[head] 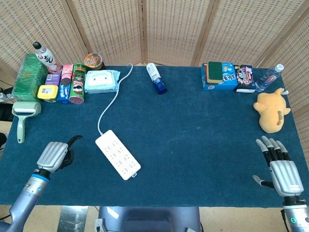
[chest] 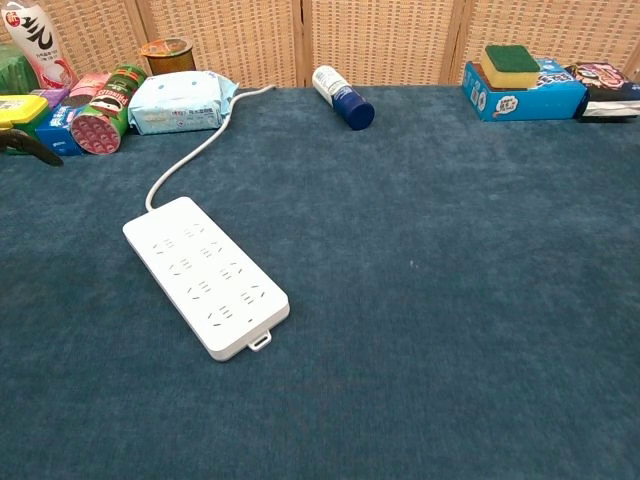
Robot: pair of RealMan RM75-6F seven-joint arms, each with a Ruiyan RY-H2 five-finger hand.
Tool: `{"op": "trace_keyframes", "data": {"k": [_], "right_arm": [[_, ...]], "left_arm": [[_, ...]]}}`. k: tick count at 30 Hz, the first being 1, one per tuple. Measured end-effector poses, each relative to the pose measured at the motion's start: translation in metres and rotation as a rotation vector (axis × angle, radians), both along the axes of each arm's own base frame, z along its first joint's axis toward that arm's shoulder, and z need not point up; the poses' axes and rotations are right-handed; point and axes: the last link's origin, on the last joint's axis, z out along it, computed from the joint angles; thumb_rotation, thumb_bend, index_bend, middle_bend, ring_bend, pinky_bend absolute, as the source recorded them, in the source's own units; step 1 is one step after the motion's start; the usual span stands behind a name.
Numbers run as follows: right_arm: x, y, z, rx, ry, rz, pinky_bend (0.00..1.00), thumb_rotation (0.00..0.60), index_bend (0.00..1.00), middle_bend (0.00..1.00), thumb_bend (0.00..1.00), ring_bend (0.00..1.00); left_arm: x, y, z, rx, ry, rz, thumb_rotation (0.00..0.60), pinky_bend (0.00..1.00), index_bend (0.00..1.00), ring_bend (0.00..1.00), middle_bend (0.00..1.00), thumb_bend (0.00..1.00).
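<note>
My left hand (head: 54,155) hovers over the near left part of the blue table (head: 203,145). It holds nothing, its dark fingers bent downward and one finger pointing toward the white power strip (head: 118,154) just to its right. One dark fingertip (chest: 30,147) pokes in at the left edge of the chest view, well left of the power strip (chest: 205,275). My right hand (head: 281,167) hovers at the near right corner, fingers stretched forward and apart, holding nothing. A yellow plush toy (head: 271,110) lies beyond it.
The strip's cable (head: 112,104) runs to the back edge. Along the back left stand a wipes pack (head: 102,80), a chips can (head: 77,83) and small boxes. A lint roller (head: 21,116) lies far left. A spray bottle (head: 156,78), a sponge-topped blue box (head: 219,75) and a water bottle (head: 269,77) sit further back.
</note>
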Motion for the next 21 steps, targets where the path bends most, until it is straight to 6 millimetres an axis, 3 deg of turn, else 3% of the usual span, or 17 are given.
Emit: {"op": "trace_keyframes", "data": {"k": [12,21], "right_arm": [[-0.002,-0.001,0.0,0.014,-0.007,-0.018,0.0,0.6,0.0,0.02,0.0,0.02],[-0.002,-0.002,0.002,0.013,-0.015,-0.023,0.0,0.6,0.0,0.02,0.0,0.02]], "left_arm": [[0.031,0.028,-0.028,-0.052,0.027,0.018,0.6,1.0,0.32,1.0,1.0,0.79],[0.031,0.04,-0.046,-0.072,0.03,0.02,0.6,1.0,0.32,1.0,1.0,0.78]]}}
